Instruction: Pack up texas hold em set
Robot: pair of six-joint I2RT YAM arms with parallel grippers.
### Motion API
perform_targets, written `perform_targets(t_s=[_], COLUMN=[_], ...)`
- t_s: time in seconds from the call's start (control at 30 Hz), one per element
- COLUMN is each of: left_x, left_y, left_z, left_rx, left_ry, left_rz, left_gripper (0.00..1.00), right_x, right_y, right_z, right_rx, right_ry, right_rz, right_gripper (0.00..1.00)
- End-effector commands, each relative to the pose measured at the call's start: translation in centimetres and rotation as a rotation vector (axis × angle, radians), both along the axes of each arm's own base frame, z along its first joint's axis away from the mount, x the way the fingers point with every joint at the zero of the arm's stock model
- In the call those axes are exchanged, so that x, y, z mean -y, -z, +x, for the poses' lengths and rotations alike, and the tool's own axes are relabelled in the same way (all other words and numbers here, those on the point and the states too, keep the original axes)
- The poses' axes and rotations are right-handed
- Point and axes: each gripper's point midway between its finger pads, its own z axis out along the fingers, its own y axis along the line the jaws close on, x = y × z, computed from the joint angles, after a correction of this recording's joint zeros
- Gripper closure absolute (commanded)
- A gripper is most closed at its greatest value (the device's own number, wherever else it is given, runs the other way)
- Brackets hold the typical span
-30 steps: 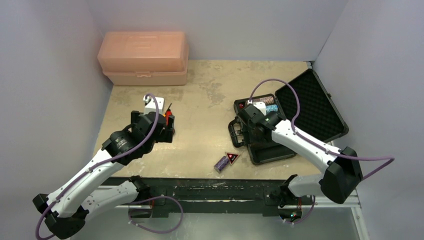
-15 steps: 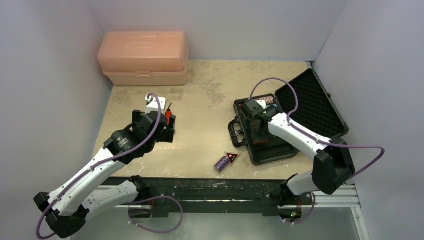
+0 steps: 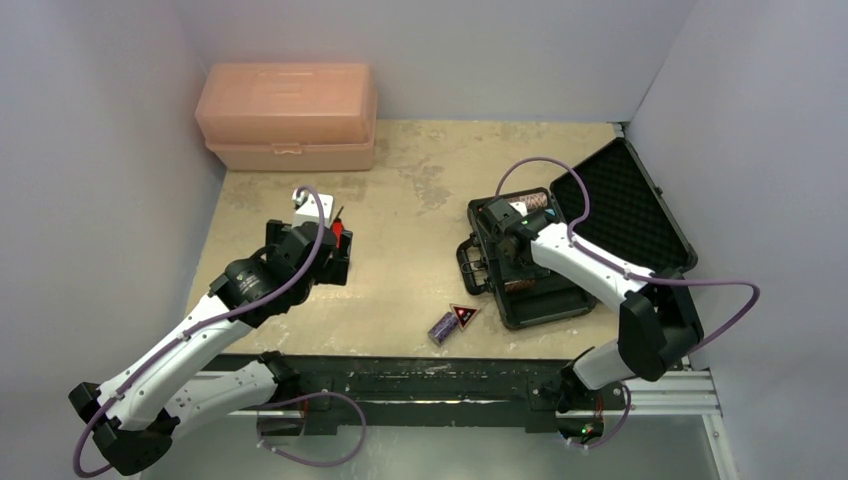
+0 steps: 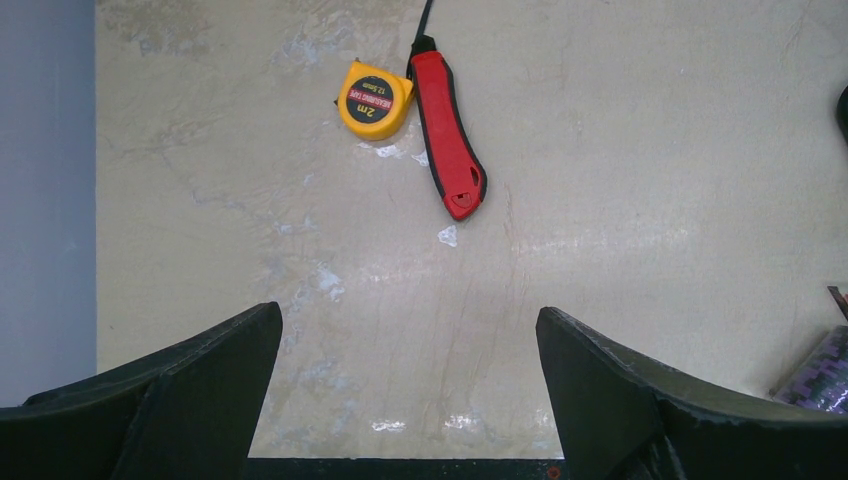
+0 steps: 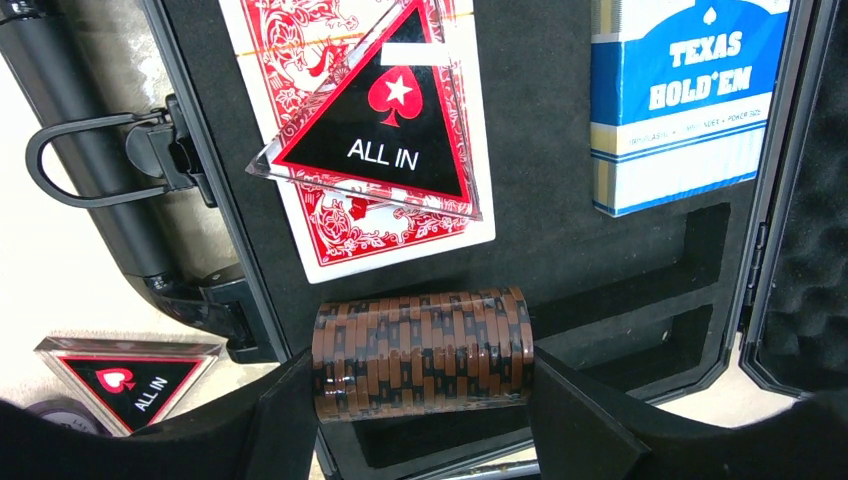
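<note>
The black foam-lined case lies open at the right, its lid folded back. My right gripper hovers over the case's near end, shut on a brown chip stack held sideways above an empty foam slot. Inside the case lie a red deck, with a black-red ALL IN token on top, and a blue deck. A second triangular token and a purple chip stack rest on the table left of the case. My left gripper stands open over bare table.
A peach plastic box stands at the back left. A red folding knife and a yellow tape measure lie ahead of my left gripper. The case handle juts out leftward. Grey walls enclose the table on three sides.
My right arm has drawn its elbow in and shifted the brown chip stack slightly toward the case's near end. The left arm has barely moved.
</note>
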Motion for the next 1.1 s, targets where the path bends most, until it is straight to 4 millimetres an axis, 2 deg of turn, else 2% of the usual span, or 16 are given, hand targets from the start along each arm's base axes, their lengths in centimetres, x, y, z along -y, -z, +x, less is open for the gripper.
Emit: perform_targets(t_s=[0.0,0.27,0.47,0.83,1.07], left_x=[-0.1,-0.1,-0.1,-0.1,-0.1], left_y=[-0.6,-0.5,-0.5,-0.5,-0.5], left_z=[0.4,0.4,0.4,0.4,0.4], left_rx=[0.026,0.026,0.024,0.025,0.022], left_ry=[-0.002,-0.002,0.0,-0.001,-0.002], left_rz=[-0.001,0.0,0.002,0.002,0.006], left_gripper=[0.01,0.01,0.02,0.02,0.03], right_x=[0.1,-1.1,-2.2,-3.8,-4.6], right_y=[-1.6,-0.8,-0.5,0.4,1.1], right_z=[1.4,0.8,0.4,-0.4,-0.8], right_rx=[0.068,0.014,-0.009,-0.059,-0.087], right_ry=[0.02,-0.02,-0.048,-0.086,-0.098], right_rz=[-0.011,0.041,0.109,0.186,0.233], right_gripper=[0.62,0.58,0.47,0.13,0.1])
